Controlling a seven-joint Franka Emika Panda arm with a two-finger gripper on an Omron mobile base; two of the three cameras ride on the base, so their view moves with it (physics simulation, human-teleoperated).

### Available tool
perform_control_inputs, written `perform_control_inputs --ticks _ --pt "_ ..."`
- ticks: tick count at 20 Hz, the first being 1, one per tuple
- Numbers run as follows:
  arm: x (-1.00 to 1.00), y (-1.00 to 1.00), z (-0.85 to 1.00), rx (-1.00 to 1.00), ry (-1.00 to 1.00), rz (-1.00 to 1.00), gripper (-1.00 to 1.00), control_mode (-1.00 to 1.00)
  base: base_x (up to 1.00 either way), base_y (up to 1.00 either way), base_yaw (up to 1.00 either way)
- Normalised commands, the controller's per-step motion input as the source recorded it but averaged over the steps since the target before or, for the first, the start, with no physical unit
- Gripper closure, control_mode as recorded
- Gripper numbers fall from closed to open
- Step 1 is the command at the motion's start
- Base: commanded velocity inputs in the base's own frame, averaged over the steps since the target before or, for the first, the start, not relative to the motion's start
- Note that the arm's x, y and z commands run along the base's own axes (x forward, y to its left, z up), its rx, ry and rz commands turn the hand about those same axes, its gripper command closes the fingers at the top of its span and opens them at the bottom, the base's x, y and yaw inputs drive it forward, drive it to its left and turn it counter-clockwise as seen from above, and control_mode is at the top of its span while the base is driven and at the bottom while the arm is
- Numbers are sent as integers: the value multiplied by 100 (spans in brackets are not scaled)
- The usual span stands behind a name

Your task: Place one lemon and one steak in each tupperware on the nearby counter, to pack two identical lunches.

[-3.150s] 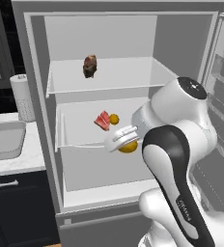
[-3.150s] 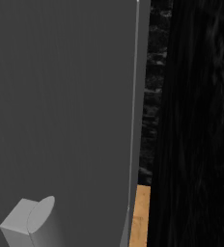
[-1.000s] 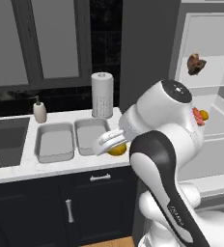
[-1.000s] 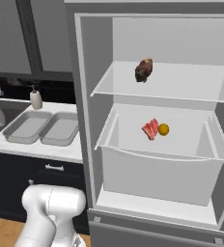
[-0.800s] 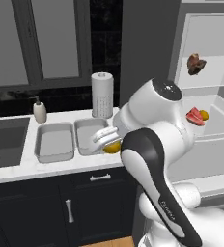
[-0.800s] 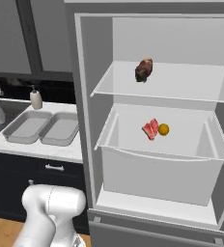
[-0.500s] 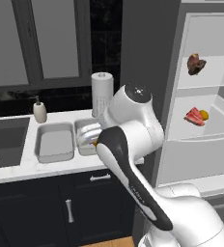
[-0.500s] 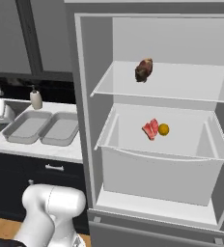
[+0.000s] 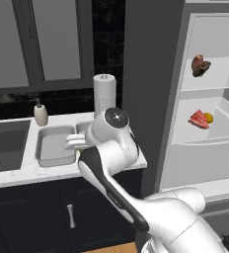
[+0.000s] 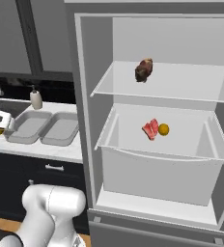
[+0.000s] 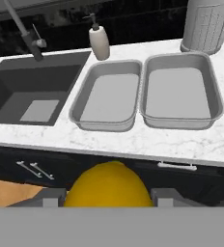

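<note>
My gripper [image 11: 109, 195] is shut on a yellow lemon [image 11: 109, 181], which bulges between the two fingertips at the bottom of the hand view. Beyond it, two empty grey tupperwares stand side by side on the white marble counter [image 11: 133, 142]: the left one [image 11: 109, 96] and the right one [image 11: 179, 91]. In the left base view the gripper [image 9: 73, 144] hangs in front of the counter, short of the tupperwares. In the open fridge, a brown steak [image 10: 144, 70] lies on the upper shelf. A red steak [image 10: 150, 129] and a second lemon [image 10: 163, 129] lie on the lower shelf.
A dark sink [image 11: 32, 91] with its faucet [image 11: 24, 31] lies left of the tupperwares. A soap dispenser [image 11: 99, 42] and a paper towel roll [image 11: 205, 24] stand behind them. Dark cabinets with silver handles [image 11: 34, 169] run below the counter edge.
The base has moved left from the fridge toward the counter. Over the last second the arm swung left with the lemon, from in front of the right tupperware to in front of the left one.
</note>
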Motion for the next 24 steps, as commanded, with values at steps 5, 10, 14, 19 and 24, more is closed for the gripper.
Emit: perform_control_inputs --ticks 5,10,14,19,24 --pt "88 9 -1 2 19 0 100 -100 0 0 0" --pt "83 55 -28 -19 23 -3 100 -100 0 0 0" --pt "76 57 -34 -25 21 -8 100 -100 0 0 0" --pt "55 39 -23 -6 11 -4 100 -100 0 0 0" --pt "46 25 -33 0 7 -2 100 -100 0 0 0"
